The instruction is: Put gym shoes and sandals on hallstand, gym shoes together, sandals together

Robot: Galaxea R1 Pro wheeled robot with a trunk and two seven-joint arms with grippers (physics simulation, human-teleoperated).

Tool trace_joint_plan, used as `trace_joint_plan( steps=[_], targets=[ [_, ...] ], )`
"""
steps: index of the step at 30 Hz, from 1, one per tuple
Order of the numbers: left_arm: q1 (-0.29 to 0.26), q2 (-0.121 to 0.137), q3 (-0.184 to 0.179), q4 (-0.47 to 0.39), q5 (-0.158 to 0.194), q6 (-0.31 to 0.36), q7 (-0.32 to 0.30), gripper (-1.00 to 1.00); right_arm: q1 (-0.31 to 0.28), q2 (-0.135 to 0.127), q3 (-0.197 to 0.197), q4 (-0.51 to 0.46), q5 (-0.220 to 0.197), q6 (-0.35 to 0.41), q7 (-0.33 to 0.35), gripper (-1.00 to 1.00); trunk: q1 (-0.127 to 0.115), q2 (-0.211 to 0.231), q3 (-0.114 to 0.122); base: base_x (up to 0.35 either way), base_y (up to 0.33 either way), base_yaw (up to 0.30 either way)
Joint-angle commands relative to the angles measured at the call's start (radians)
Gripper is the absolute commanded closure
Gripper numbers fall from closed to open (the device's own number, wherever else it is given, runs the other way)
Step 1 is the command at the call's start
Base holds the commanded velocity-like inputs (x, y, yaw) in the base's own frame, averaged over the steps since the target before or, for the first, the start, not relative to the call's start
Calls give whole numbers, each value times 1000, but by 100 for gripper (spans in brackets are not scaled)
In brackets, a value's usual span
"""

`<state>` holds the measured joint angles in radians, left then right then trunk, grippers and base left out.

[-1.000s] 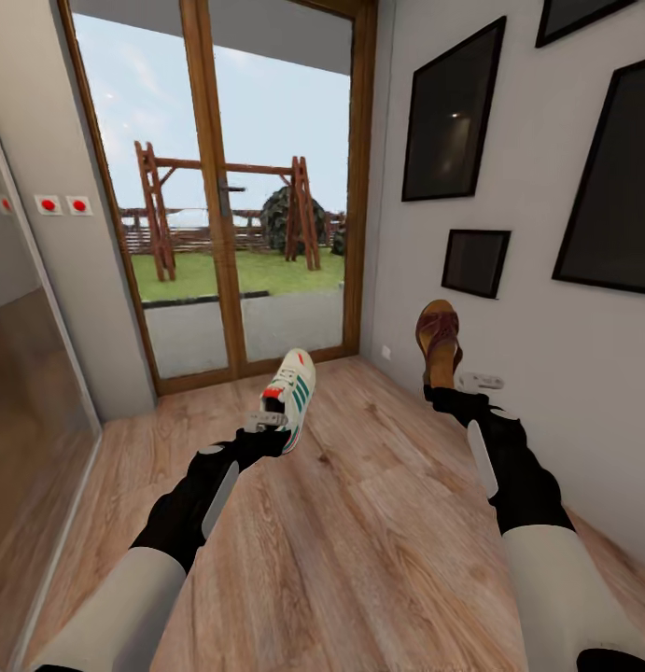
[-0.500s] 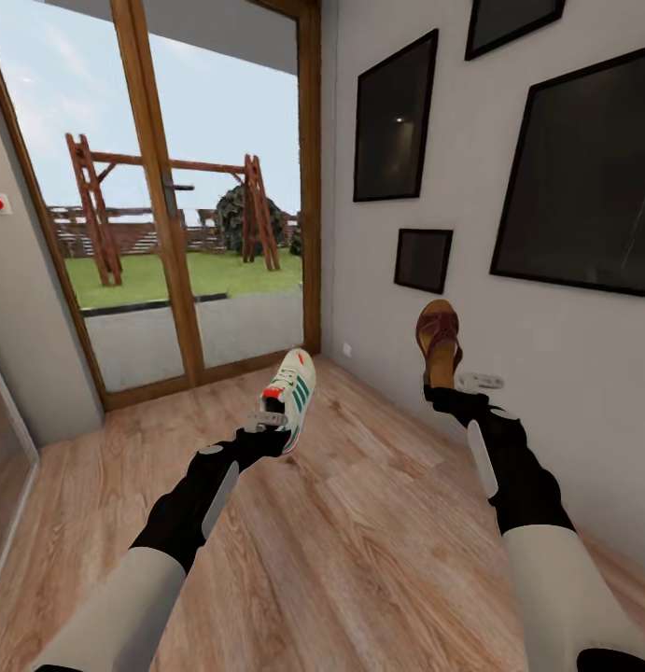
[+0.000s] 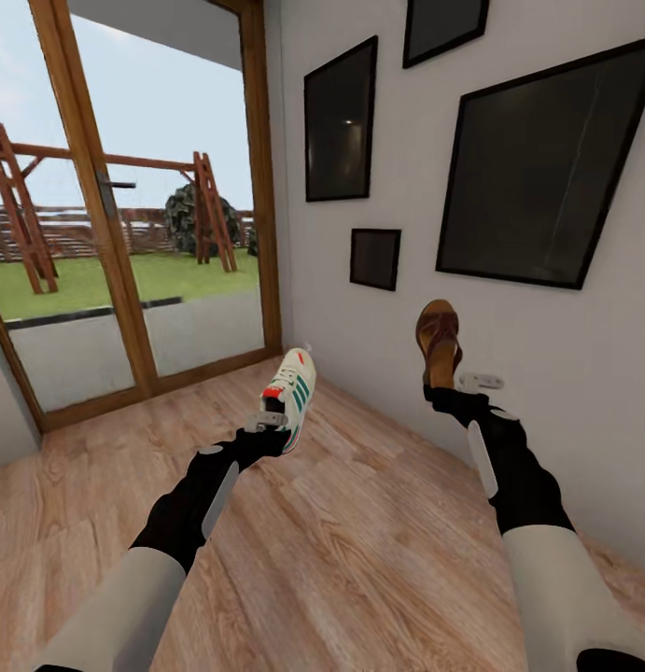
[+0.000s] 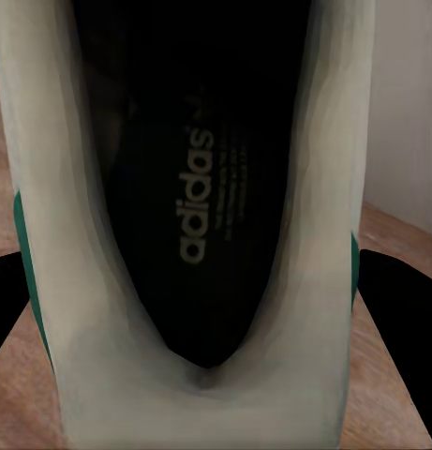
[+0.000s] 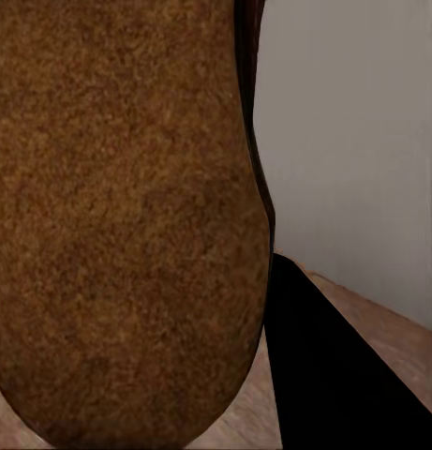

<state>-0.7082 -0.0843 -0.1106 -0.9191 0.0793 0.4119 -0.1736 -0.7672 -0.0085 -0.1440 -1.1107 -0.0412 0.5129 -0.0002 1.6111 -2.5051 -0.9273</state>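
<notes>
Head view: a white lace-up gym shoe w/ green side stripes and red-orange accents (image 3: 290, 399) is being pinched at its heel end by the left gripper (image 3: 266, 425), toe pointing up and away from the claw. A dark brown leather slip-on sandal w/ tan footbed (image 3: 439, 342) is being pinched by the right gripper (image 3: 450, 387), standing upright above the claw. Both are being carried clear of the light brown wood-plank corridor floor (image 3: 359, 523). Vs 1 s ago the whole picture is being swept leftward: the wood-framed glass door (image 3: 126, 233) is sliding off to the left, and more of the grey wall w/ black picture frames (image 3: 537, 163) is being taken in. Arms and loads are being held unchanged, so the base is judged to be turning right, prob. toward the hallstand.

Left wrist view: the shoe's dark insole w/ brand lettering (image 4: 201, 202) is being seen just ahead of the claw.

Right wrist view: the sandal's brown footbed (image 5: 122, 225) is being seen right against the claw.
</notes>
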Motion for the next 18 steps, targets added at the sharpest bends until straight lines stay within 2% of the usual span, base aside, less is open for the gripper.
trace_joint_plan(
  steps=[1, 3, 5, 7, 10, 14, 18],
  targets=[
    [0, 0, 0, -1, 9, 5, -1, 100, 0, 0, 0, 0, -8, 0, -1, 100, 0, 0, -1, 0, 0, -300],
    [0, 0, 0, 0, 9, 4, -2, 100, 0, 1, -1, 7, -11, -14, 0, 100, 0, 0, -1, 0, 0, -300],
    [1, 0, 0, 0, 9, 3, -2, 100, 8, 1, 0, 18, -13, -69, 1, 100, 0, 0, -1, 0, 0, -300],
    [1, 0, 0, 0, 10, 2, -3, 100, 53, 2, 1, 30, -12, -224, -1, 100, 0, 0, -1, 0, 0, -300],
    [1, 0, 0, 1, 10, 0, -3, 100, 89, 3, 2, 37, -12, -351, -4, 100, 0, 0, -1, 0, 0, -300],
    [1, 0, 0, 1, 9, -1, -3, 100, 129, 17, 4, 63, -10, -385, -5, 100, 0, 0, -1, 0, 0, -300],
    [1, 0, 0, 2, 10, -1, -3, 100, 139, 24, 4, 71, -11, -390, -5, 100, 0, 0, -1, 0, 0, -300]
  ],
)
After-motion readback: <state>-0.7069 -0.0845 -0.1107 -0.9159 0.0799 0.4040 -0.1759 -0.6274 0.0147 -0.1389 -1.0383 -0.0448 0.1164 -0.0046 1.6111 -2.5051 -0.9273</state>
